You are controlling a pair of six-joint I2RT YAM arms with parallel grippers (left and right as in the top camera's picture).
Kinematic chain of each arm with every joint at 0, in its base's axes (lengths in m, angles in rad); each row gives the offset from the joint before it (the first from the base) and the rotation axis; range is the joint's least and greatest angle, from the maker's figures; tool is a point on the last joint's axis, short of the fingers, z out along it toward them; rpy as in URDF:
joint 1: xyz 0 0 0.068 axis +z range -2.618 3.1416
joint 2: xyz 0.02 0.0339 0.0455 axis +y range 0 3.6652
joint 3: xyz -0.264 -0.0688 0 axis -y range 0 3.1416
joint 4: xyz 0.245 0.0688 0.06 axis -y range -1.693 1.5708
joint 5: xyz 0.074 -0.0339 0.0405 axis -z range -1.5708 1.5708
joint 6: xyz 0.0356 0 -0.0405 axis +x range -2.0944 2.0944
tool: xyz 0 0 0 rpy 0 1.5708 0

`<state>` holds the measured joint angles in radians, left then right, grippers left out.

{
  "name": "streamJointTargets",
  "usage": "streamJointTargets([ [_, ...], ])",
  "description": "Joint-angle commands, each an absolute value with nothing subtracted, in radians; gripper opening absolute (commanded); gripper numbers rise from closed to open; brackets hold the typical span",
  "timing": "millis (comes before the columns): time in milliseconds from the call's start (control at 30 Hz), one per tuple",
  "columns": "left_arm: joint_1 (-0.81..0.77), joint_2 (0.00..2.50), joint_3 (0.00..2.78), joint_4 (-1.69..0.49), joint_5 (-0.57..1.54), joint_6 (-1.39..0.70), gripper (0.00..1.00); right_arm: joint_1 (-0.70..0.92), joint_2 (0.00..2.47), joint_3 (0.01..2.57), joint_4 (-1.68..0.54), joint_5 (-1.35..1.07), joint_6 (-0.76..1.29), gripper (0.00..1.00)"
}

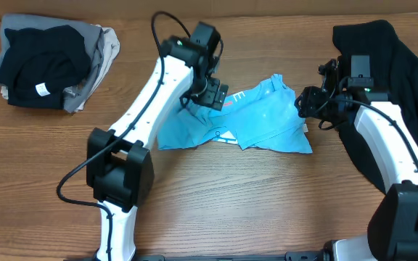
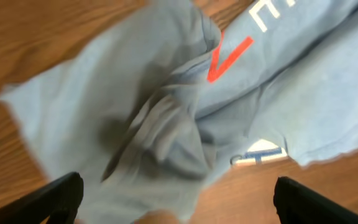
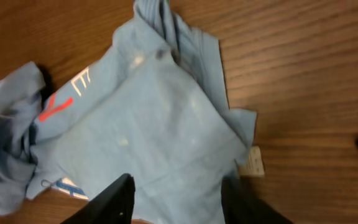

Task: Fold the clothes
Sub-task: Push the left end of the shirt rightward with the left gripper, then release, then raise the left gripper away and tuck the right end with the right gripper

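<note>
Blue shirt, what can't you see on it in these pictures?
Lettering, right wrist view: a fold hides most letters.
Blue shirt, overhead: upper-left part lies under the left gripper.
Tag, right wrist view: print too small.
Left wrist view: letters cut off by top edge.

The light blue T-shirt (image 3: 166, 118) lies crumpled on the wooden surface (image 3: 303, 74). White letters (image 3: 81, 82) and a red-orange mark (image 3: 56, 109) show on its left part. A small label (image 3: 252, 163) sticks out at its right edge. The jaws stand apart over its lower edge.
</note>
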<state>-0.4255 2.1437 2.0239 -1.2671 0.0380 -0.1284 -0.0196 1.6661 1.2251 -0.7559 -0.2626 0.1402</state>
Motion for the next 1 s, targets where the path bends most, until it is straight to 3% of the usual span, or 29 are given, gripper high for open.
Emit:
streamJointTargets([
  [0,-0.373,2.143,2.178,-1.349,0.041,-0.065,1.00,-0.023,1.747,1.230,-0.729,-0.259,0.102,0.54],
  [367,-0.233,2.143,2.359,-1.484,0.041,-0.029,1.00,-0.024,1.913,1.230,-0.681,-0.218,0.101,0.80],
  [667,-0.205,2.143,2.359,-1.482,0.027,-0.029,1.00,-0.023,1.996,1.230,-0.661,-0.268,0.141,0.83],
  [767,-0.205,2.143,2.359,-1.491,0.012,-0.029,1.00,-0.022,2.005,1.230,-0.659,-0.292,0.150,0.76],
  [800,-0.205,2.143,2.359,-1.493,0.011,-0.029,1.00,-0.022,2.006,1.229,-0.659,-0.294,0.150,0.68],
  [867,-0.203,2.143,2.359,-1.493,0.011,-0.029,1.00,-0.021,2.005,1.229,-0.662,-0.300,0.149,0.42],
  [967,-0.202,2.143,2.359,-1.493,0.011,-0.029,1.00,-0.021,2.005,1.229,-0.663,-0.332,0.149,0.31],
])
